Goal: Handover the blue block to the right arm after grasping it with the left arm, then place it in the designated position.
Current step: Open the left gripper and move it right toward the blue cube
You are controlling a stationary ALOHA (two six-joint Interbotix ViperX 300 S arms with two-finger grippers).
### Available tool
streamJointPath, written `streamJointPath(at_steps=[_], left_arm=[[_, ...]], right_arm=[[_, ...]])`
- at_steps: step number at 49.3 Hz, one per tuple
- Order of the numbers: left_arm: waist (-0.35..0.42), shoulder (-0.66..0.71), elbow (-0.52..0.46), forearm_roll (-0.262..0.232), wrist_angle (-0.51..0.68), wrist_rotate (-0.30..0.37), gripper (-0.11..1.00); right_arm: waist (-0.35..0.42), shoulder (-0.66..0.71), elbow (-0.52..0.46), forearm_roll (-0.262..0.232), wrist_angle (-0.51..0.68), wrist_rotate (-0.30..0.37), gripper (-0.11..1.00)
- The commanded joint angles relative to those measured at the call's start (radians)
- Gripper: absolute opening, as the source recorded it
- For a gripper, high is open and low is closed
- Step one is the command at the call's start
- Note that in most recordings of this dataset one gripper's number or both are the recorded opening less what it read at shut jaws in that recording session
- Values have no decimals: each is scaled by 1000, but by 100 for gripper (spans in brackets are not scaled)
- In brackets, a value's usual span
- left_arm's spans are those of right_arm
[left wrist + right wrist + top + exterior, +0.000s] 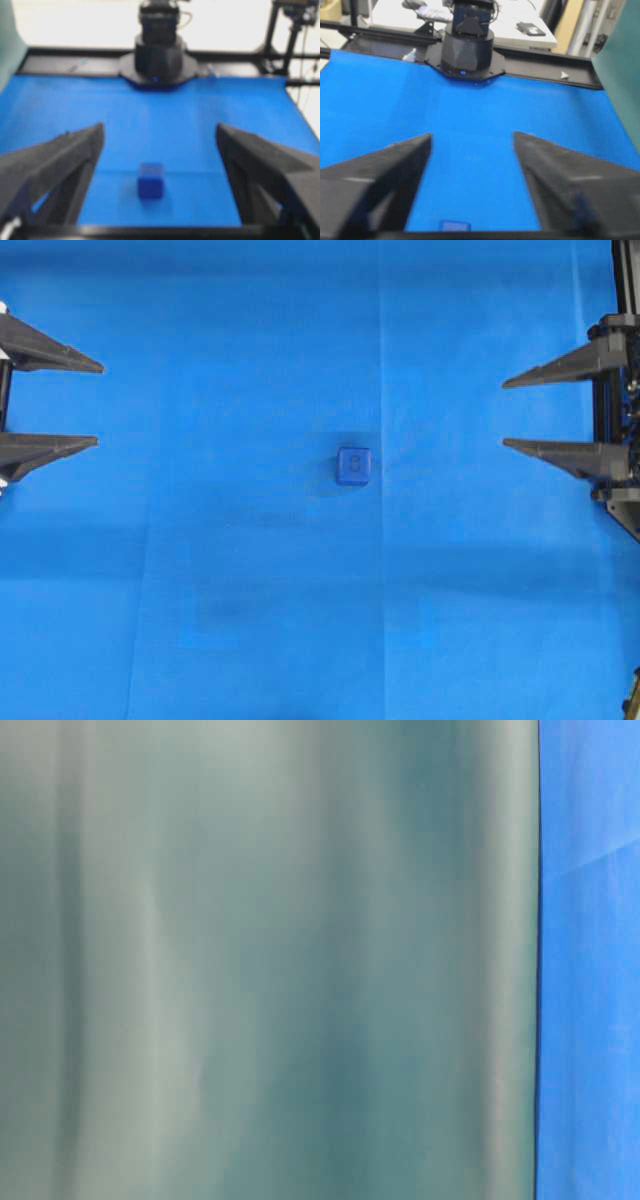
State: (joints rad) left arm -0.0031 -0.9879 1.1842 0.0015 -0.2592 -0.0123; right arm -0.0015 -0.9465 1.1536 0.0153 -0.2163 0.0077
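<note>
Blue block (354,466) sits alone mid-cloth (200,540), well apart from both grippers — a faint embossed mark on its top face, too small to read. Left gripper (99,404) and right gripper (503,413) both spread wide, empty — fingers pointing inward toward the block.

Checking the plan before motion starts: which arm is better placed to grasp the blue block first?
Right. Both claws, left and right, stand open and far off, but the blue block sits closer to the right one.
</note>
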Motion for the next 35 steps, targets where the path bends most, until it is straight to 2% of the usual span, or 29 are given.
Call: streamJointPath(at_steps=[1, 4, 19, 35], left_arm=[[0, 5, -14, 2, -9, 2, 91], [0, 5, -14, 2, -9, 2, 91], [9, 15, -14, 2, -29, 3, 91], [29, 172, -44, 2, -204, 6, 91]], right_arm=[[2, 3, -26, 3, -6, 2, 88], [2, 2, -26, 3, -6, 2, 95], [0, 5, -26, 5, -5, 2, 96], [-5, 5, -26, 5, -6, 2, 96]])
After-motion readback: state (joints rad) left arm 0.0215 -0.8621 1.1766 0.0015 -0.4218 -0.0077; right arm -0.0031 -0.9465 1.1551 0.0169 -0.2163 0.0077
